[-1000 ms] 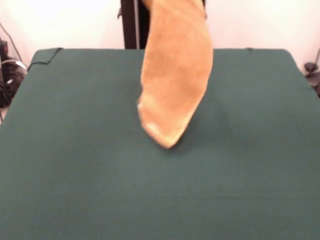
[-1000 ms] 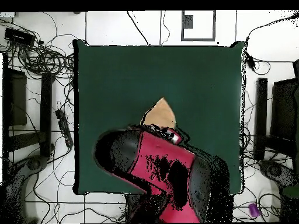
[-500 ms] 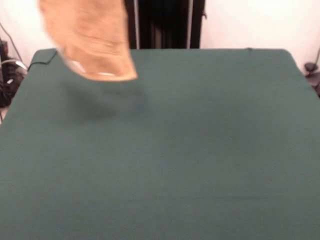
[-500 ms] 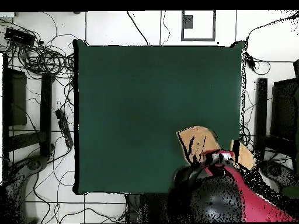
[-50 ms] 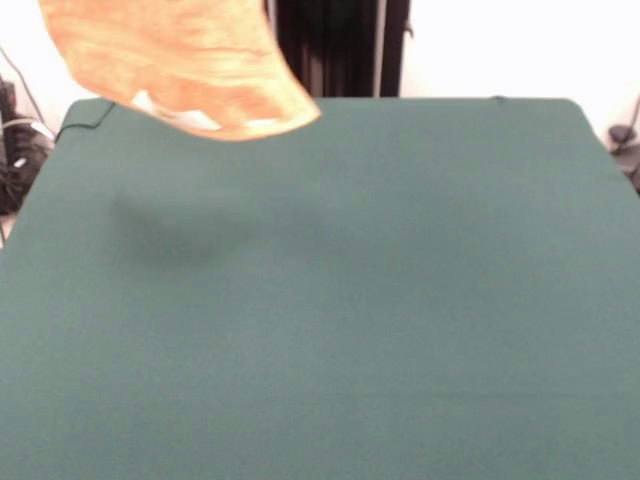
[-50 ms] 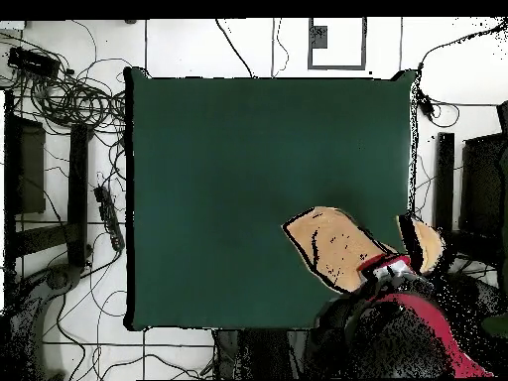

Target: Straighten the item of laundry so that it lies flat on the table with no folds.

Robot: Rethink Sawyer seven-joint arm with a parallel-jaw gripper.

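Swung across since a second ago: the towel (image 5: pixel 180 70) then hung over the middle of the table (image 5: pixel 400 300) with its low corner near the cloth top; now it is held high near one table corner, top-left in the front view, fanned out sideways and clear of the surface. Faint shadow on the green cloth beneath it. From overhead, the towel (image 6: pixel 332 243) shows in two lobes either side of the gripper (image 6: pixel 389 268), one lobe over the table, the other just past the table's edge. Red and black arm (image 6: pixel 407 327) comes in from the bottom of that view. Fingers not resolvable in either view; how far they are parted, cannot tell. Towel hangs from the gripper, pinched. Small white patches show at the towel's lower edge, front view; possibly the tag. Task not done: nothing lies flat yet. Risks, as judged: a release here could drop part of the cloth off the table edge, since one lobe already overhangs. Cloth draped in two lobes may land doubled over, leaving a fold. A fast swing could also loosen the hold.
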